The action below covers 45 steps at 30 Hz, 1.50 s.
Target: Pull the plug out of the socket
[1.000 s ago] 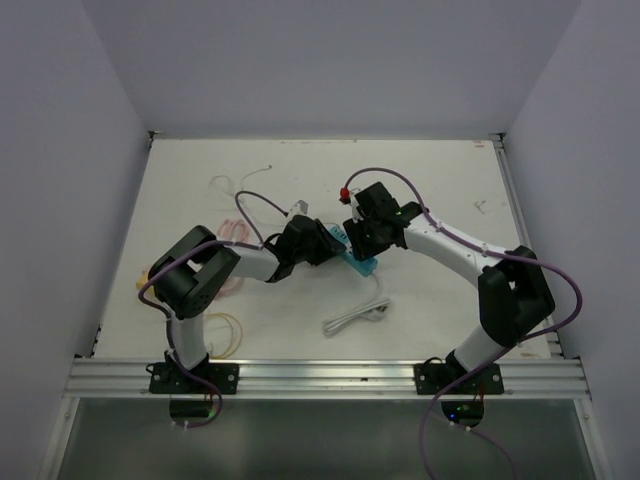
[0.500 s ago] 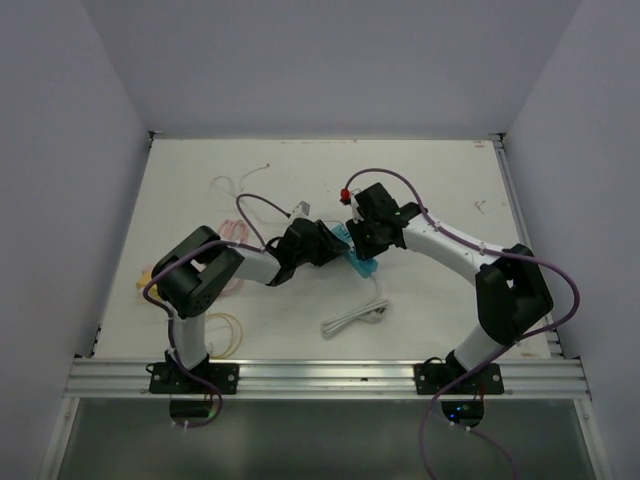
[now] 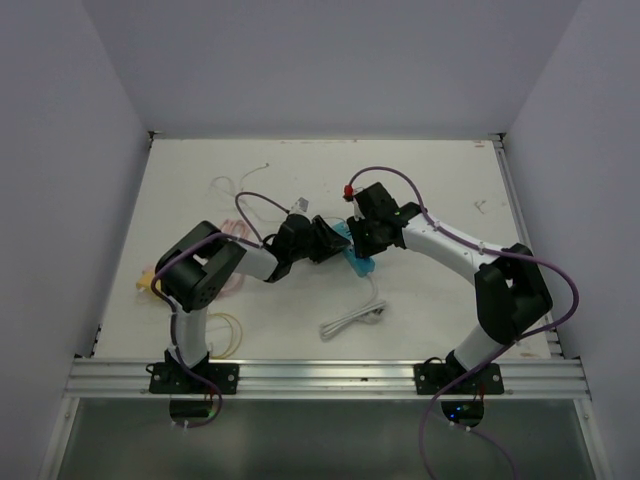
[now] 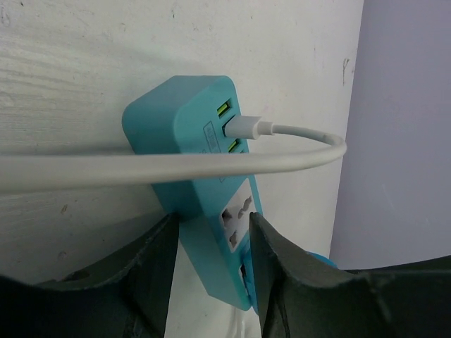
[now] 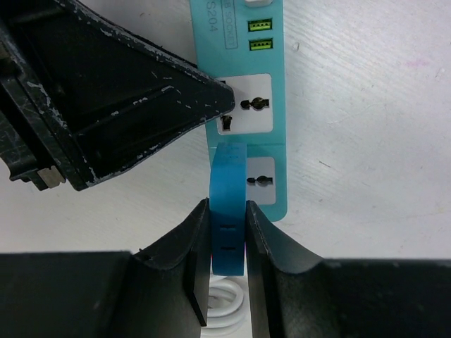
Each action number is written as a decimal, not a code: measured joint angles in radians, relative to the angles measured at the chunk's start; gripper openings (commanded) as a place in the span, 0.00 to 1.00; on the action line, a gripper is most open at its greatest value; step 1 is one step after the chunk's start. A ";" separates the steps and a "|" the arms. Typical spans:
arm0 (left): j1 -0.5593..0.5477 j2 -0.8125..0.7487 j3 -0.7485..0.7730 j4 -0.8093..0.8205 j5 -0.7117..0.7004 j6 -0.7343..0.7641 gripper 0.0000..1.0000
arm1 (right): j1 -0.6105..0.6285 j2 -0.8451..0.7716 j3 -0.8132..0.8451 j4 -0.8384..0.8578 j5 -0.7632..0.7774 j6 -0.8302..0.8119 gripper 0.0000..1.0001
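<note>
Seen from above, the two black grippers meet at the centre of the white table (image 3: 450,180), crowded over a turquoise plastic power strip (image 3: 357,265). Only parts of the strip show there, and the fingers cannot be made out.

In the left wrist view, the left gripper (image 4: 210,236) straddles the strip at the bottom of the frame. One dark finger is over the socket face, the other beside the strip's left side. A white USB cable (image 4: 243,127) sits in a green port near the strip's top end and loops off the left edge.

In the right wrist view, the right gripper (image 5: 227,211) is at lower centre, its fingers closed on the flat sides of a blue plastic plug (image 5: 229,176). The plug stands over the lowest socket. Its prongs are hidden, so it cannot be told whether it is still seated. A left finger fills the upper left, its tip just beside the middle socket.

A coiled white cord (image 3: 350,318) lies just below the strip. Bare table lies open toward the top and right edges.
</note>
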 measured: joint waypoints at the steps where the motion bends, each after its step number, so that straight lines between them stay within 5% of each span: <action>1: 0.000 0.000 -0.005 0.011 0.003 0.000 0.48 | 0.000 0.000 0.000 0.000 0.000 0.005 0.09; 18: -0.020 0.036 0.033 0.007 -0.030 -0.023 0.01 | -0.001 0.001 0.003 -0.005 0.004 0.043 0.00; 45: -0.112 -0.004 0.136 -0.254 -0.252 -0.007 0.00 | 0.013 -0.031 0.097 -0.114 0.082 0.157 0.00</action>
